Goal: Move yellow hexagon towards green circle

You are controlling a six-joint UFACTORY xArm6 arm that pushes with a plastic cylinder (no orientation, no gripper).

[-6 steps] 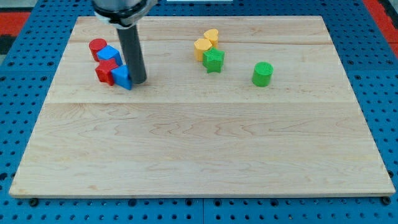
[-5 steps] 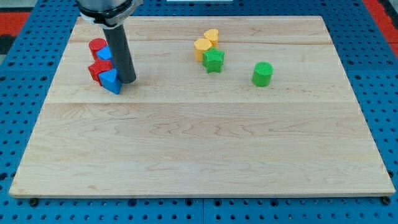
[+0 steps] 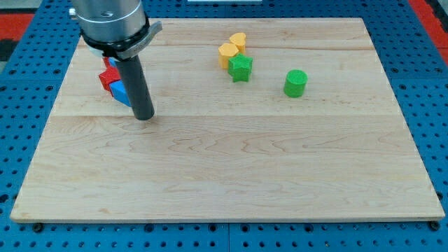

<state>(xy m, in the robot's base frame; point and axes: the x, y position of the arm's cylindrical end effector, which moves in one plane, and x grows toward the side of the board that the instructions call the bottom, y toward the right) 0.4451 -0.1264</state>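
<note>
No fingers on this rig, just a rod; my tip (image 3: pixel 143 117) sits far left, beside the blue block (image 3: pixel 120 91). Yellow hexagon (image 3: pixel 227 51) is far-centre on the tabletop (image 3: pixel 224 168), touching the green star (image 3: pixel 240 67). Green circle (image 3: pixel 295 82) lies right of it. Light, rigid, likely slides easily: push its left face.

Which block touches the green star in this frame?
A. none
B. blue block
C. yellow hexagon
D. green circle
C: the yellow hexagon sits against the upper-left edge of the green star, while the green circle stands apart at the view's right and my tip is far off by the red and blue blocks.
</note>
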